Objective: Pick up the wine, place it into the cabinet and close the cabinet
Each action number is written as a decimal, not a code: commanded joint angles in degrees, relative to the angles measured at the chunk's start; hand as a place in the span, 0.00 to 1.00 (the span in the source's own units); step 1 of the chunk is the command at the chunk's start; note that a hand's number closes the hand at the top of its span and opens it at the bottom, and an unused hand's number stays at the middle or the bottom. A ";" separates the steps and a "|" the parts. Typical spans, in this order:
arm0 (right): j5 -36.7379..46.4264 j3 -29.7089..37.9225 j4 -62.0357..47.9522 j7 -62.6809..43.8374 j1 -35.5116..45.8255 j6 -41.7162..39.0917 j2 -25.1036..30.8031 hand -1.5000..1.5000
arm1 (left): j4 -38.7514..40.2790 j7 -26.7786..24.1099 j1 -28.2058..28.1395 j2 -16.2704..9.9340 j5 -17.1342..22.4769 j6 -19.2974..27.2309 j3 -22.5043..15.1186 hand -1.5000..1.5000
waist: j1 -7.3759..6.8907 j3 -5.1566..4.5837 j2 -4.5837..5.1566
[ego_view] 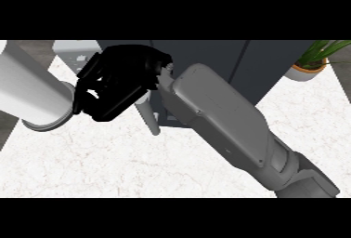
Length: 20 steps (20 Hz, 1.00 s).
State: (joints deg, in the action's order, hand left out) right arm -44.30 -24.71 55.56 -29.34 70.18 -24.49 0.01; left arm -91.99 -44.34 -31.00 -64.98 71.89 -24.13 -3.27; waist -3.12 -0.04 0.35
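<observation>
White marbled counter (103,162) spreads below a dark grey cabinet (226,60), a potted plant (312,62) at its far right; the right hand (113,83), black, shows against the cabinet's front beside a pale handle (149,116), whether its fingers grip anything cannot be told; the wine cannot be made out; the right forearm (226,121) crosses the middle.

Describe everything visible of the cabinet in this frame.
The cabinet is a dark grey box standing on the white marbled counter, at the view's upper middle. Vertical seams divide its front into panels. A pale bar handle hangs at its lower left. The right hand and right forearm cover much of it.
</observation>
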 commanded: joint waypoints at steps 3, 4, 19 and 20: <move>-3.77 2.15 -9.87 5.89 2.60 -6.36 -0.01 1.00 | 1.01 -0.59 -1.07 2.49 -1.40 -4.84 2.63 0.00 | -0.14 0.00 0.10; -3.52 5.09 -9.32 3.52 1.98 -8.67 0.17 1.00 | 4.50 -0.41 -2.07 2.48 -1.73 -7.85 3.80 0.00 | 0.89 0.00 -0.10; 3.91 9.50 -17.73 16.85 2.39 -3.54 9.10 1.00 | 1.76 5.15 1.16 4.57 -1.69 -4.40 6.93 0.00 | 1.29 0.00 0.65; 4.73 9.66 -16.51 17.81 3.38 -0.61 7.84 1.00 | 3.51 5.87 1.65 4.03 -1.29 -4.61 7.48 0.00 | 2.09 -0.09 0.39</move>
State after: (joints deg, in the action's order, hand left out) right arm -43.02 -20.96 43.65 -16.68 72.46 -34.22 0.26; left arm -89.36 -38.02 -30.12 -60.90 70.44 -27.23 3.57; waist -2.99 -1.04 -1.13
